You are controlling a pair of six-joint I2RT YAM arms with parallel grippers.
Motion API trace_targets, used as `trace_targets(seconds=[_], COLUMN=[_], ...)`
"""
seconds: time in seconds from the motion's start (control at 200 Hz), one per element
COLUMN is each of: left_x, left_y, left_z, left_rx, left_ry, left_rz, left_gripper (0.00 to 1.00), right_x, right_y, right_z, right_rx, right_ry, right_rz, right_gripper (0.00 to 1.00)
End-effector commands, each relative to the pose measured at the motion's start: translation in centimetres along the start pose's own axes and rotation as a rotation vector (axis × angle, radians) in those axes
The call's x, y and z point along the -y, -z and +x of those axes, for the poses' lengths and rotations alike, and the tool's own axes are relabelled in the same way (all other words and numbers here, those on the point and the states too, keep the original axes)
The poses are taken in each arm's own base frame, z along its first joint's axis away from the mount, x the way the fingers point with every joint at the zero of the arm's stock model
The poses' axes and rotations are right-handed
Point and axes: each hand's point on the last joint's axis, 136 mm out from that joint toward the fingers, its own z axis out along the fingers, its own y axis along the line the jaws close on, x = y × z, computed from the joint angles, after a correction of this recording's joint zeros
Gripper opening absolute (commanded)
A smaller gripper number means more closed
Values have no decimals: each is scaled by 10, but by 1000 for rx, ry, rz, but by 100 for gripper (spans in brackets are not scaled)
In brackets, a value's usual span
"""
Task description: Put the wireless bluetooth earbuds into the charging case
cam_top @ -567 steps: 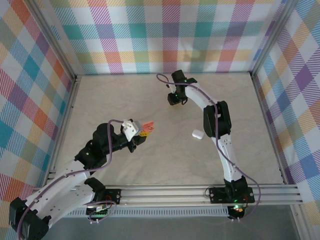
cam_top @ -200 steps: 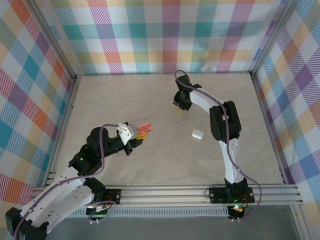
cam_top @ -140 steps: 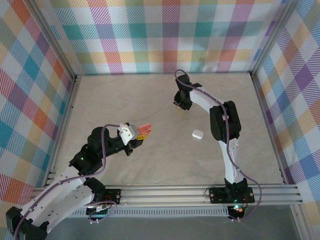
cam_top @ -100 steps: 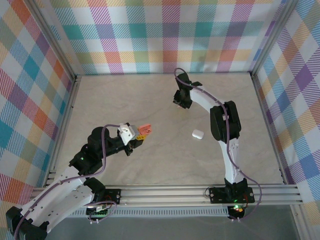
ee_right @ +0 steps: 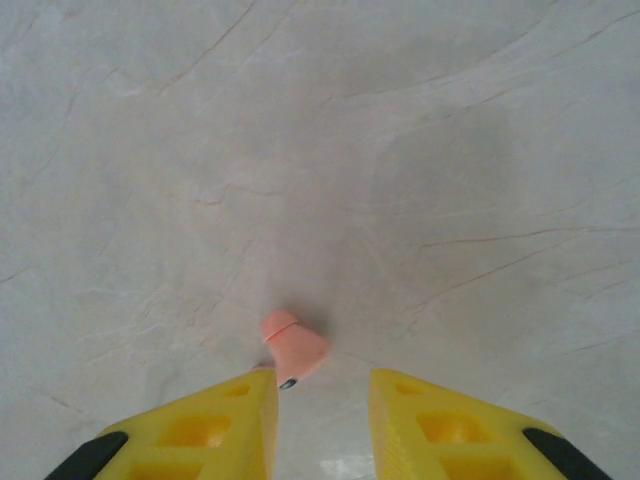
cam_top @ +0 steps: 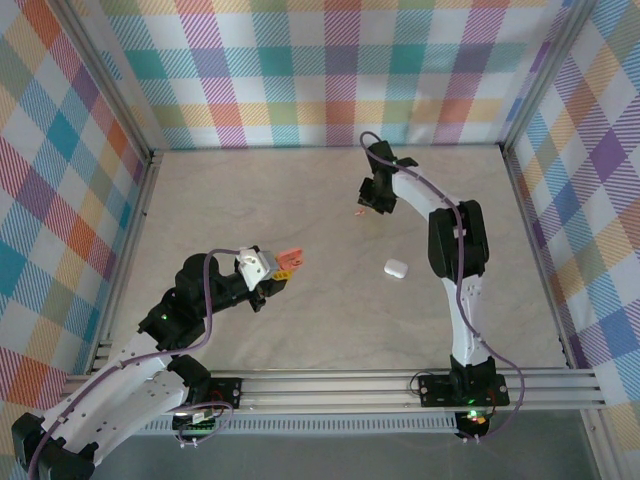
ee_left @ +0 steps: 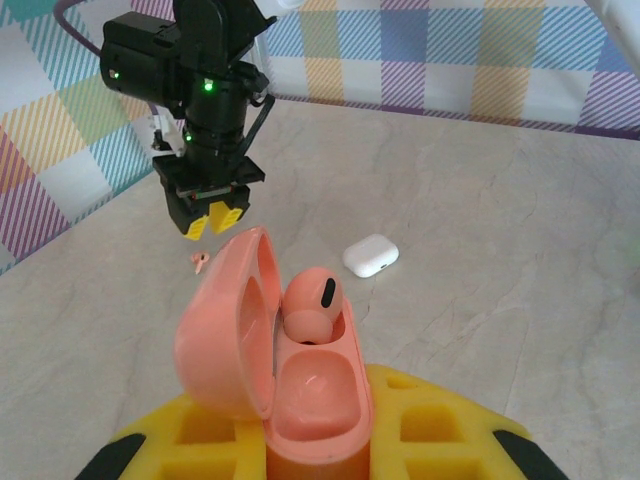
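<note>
At the far middle of the table (cam_top: 300, 200), the right gripper (ee_right: 322, 425) hangs with its jaws parted just behind the loose earbud (ee_right: 292, 350), perhaps touching it. Nearer, the left gripper (ee_left: 318, 440) pinches the open charging case (ee_left: 300, 400), where a seated earbud (ee_left: 312, 305) fills one socket; the other is empty, so half remains.

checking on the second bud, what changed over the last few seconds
The right gripper moved toward the table's right, jaws open, the loose earbud lying just ahead of its fingertips; no grab or release shows. The left gripper stayed shut on the charging case, lid open, one seated earbud inside, almost where it was. The white case did not move.
</note>
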Motion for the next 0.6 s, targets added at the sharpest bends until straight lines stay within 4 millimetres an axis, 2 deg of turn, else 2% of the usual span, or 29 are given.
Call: trace_targets(seconds=[0.0,0.36,0.595], left_x=[1,1,2], left_y=[1,2,3], left_z=[-4,-2,-1], left_rx=[7,-1,-7], left_ry=[-12,-14,-19], left_rz=[13,10,8], left_gripper=[0,0,0], right_x=[-3,-7,-9], right_y=[-1,-23,-30], right_z=[7,9,11], right_rx=[-36,-69,-89], right_ry=[9,-34,-42], right_rz=[-11,-26,-39], right_gripper=[30,30,30])
